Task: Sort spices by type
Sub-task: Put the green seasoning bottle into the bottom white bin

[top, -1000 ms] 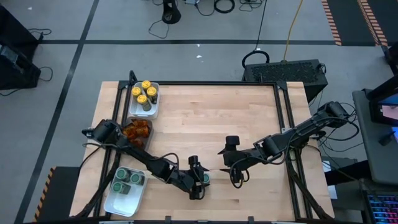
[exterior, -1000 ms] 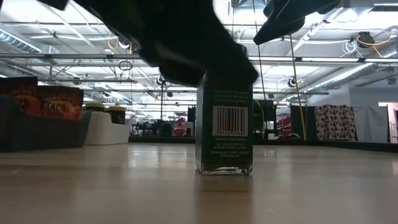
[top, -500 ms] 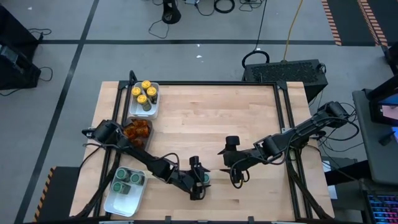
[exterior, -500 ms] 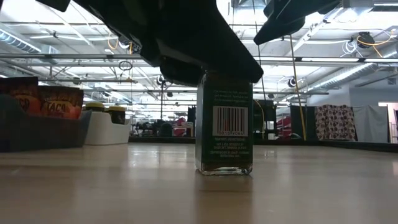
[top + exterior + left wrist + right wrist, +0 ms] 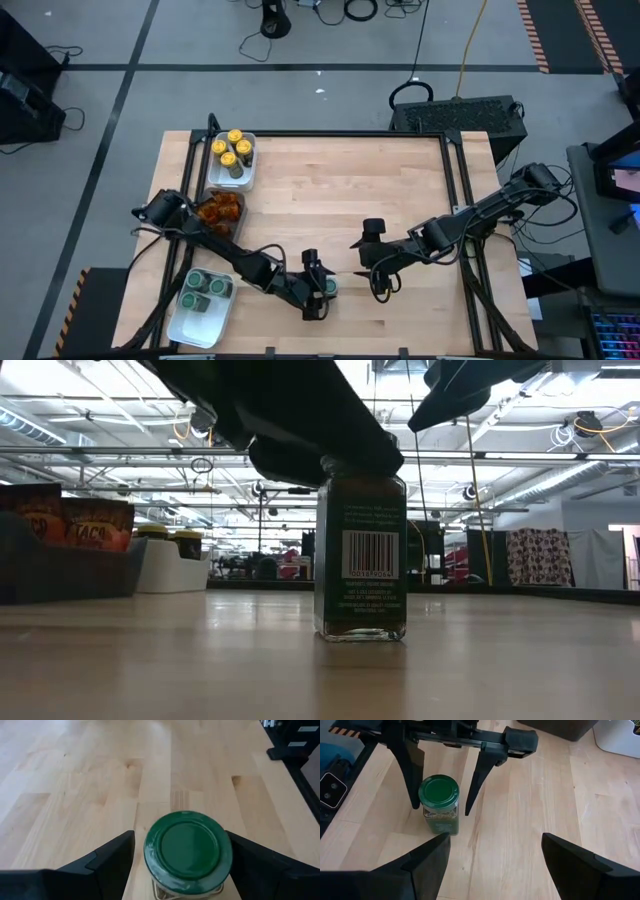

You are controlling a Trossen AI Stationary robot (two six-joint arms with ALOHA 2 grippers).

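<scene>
We count four yellow-lidded jars (image 5: 232, 149) in one white tray (image 5: 248, 172), three green-lidded jars (image 5: 205, 291) in another. A fourth green-lidded jar (image 5: 360, 557) stands upright mid-table between the left gripper's (image 5: 322, 286) spread, ungrasping fingers; the right gripper (image 5: 377, 285) waits beside, open.

jar (image 5: 439, 804) on table (image 5: 400, 200) (upright), between left jaws

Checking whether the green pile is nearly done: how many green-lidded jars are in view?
4, possibly more hidden. Three stand in the white tray at the table's near-left corner. One green-lidded jar stands on the table between the left gripper's open fingers.
</scene>
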